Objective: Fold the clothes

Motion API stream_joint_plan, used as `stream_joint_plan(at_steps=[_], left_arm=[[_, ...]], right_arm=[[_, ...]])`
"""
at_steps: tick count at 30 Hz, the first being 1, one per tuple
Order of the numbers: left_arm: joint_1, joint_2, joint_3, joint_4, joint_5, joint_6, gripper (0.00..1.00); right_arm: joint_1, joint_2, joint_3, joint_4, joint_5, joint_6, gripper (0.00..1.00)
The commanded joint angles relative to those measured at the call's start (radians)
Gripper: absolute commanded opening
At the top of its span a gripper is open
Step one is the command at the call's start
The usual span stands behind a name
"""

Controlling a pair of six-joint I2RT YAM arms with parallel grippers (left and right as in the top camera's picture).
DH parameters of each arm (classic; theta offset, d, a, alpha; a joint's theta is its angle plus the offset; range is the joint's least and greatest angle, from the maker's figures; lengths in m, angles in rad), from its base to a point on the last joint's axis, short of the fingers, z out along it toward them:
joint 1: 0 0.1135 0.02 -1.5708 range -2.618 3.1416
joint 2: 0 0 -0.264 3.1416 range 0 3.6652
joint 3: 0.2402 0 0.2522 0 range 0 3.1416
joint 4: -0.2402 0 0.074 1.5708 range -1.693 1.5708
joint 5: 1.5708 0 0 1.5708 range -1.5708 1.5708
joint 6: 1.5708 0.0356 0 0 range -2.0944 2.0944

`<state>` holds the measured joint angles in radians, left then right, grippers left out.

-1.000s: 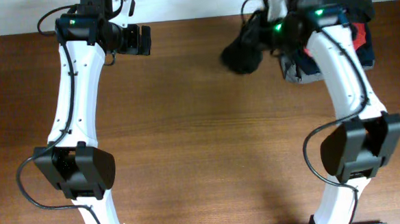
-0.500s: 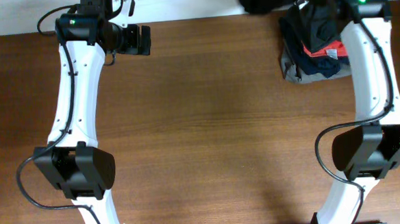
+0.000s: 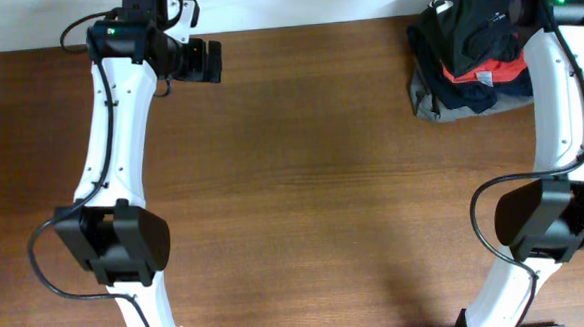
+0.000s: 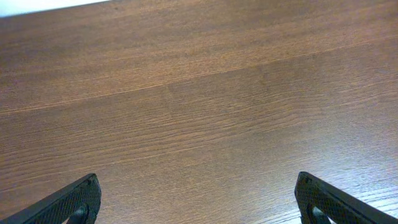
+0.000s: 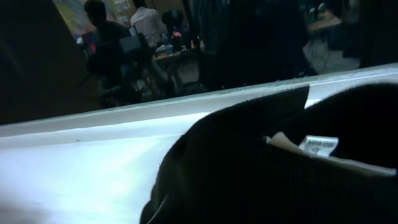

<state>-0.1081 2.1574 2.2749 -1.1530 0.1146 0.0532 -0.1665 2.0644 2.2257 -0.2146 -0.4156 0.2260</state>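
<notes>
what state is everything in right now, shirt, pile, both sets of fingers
plain black soft-fabric t-shirt: bunched up, unfolded, white label showing
left fingers: wide open, empty, over the bare brown wooden table
right fingers: hidden by the fabric, shut on the t-shirt
heap of red, navy and grey garments: crumpled, unfolded, at the table's far right corner

Overhead: bright, even, sharp; faint soft shadow near the front of the desk (image 3: 303, 183).
Left wrist: crisp wood grain, pale sheen lower right.
Right wrist: dim, bluish; black T-shirt (image 5: 261, 180) close, blurred; background murky.
</notes>
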Motion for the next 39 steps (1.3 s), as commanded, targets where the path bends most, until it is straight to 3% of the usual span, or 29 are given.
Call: stream_joint_plan(at_steps=[1,19,26,34,39], left_arm=[[0.000,0.021,0.003,0.000,-0.008,0.016,0.99],[0.000,0.021,0.003,0.026,-0.007,0.016,0.99],[0.000,0.021,0.003,0.027,-0.008,0.016,0.99],[0.000,0.021,0.003,0.052,-0.007,0.016,0.99],[0.000,0.021,0.003,0.059,-0.007,0.016,0.99]], right_arm=[[-0.038,0.020,0.035,0.026,0.028,-0.074,0.04],[-0.127,0.085,0.035,0.071,-0.008,-0.118,0.04],[-0.141,0.146,0.035,0.162,-0.090,-0.117,0.04],[-0.143,0.212,0.035,0.135,-0.134,-0.134,0.04],[-0.146,0.215,0.035,0.016,-0.131,-0.175,0.04]])
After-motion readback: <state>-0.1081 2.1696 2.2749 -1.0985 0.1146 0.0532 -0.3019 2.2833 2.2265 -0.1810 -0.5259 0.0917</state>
